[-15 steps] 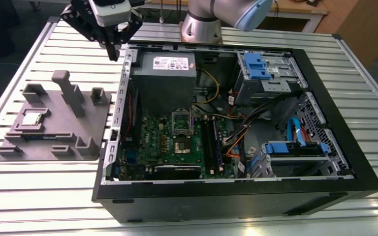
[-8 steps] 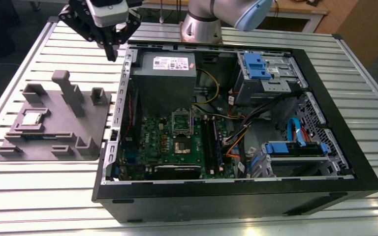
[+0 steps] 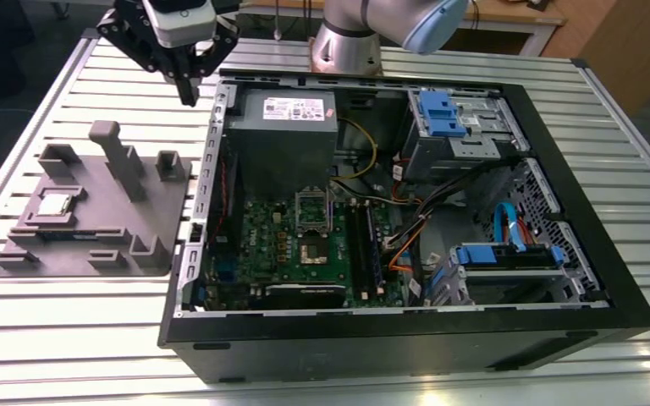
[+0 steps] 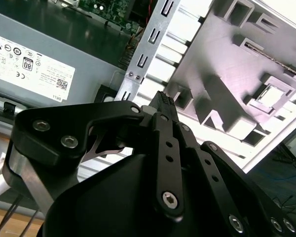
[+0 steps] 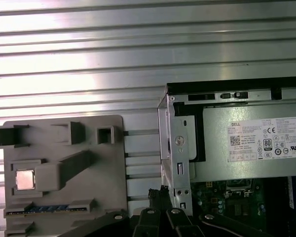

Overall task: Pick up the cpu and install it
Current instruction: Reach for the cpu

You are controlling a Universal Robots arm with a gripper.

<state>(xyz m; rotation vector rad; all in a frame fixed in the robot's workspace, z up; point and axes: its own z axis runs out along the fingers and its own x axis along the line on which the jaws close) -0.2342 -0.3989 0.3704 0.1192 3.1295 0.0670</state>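
- Nearest us in the exterior view, the computer case (image 3: 415,338) lies open on the slatted table (image 3: 596,152), with the green motherboard (image 3: 285,254) exposed inside
- The socket (image 3: 314,228) on that board looks bare to us, so we judge that nothing has been installed yet
- On the exterior view's left, beside the case, sits the grey holder tray (image 3: 99,245); the cpu (image 3: 54,205) rests flat in its own recess there, silver top up, and we see it in both wrist views too (image 4: 270,96) (image 5: 24,179)
- Further back, the power supply (image 3: 283,127) with its white label fills the far corner of the case
- Farthest off, the gripper (image 3: 190,95) hangs above the table by the far corner of the case wall, well apart from the cpu; its fingers (image 4: 163,101) look pressed together with nothing between them
- We judge the task to be at its very start: the pick-up and the install are both undone
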